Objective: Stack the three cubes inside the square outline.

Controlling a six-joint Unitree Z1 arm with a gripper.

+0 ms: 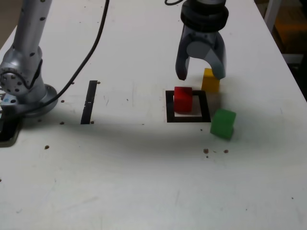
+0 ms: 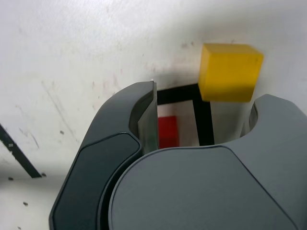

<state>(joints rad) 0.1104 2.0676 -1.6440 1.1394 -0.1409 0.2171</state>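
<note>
A grey pincer [image 1: 200, 74] hangs above a white table [image 1: 144, 182], its jaws spread wide and holding nothing. Directly beneath it sits a red cube [image 1: 183, 99] inside the black square outline [image 1: 170, 106] — toward the outline's left side. A yellow cube [image 1: 210, 80] stands just behind one jaw, outside the outline. A green cube [image 1: 223, 123] lies nearer the camera — tilted, just off the outline's corner.

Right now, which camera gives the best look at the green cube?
The exterior view: the green cube sits whole and unblocked just outside the square outline. The wrist view does not show it at all.
</note>
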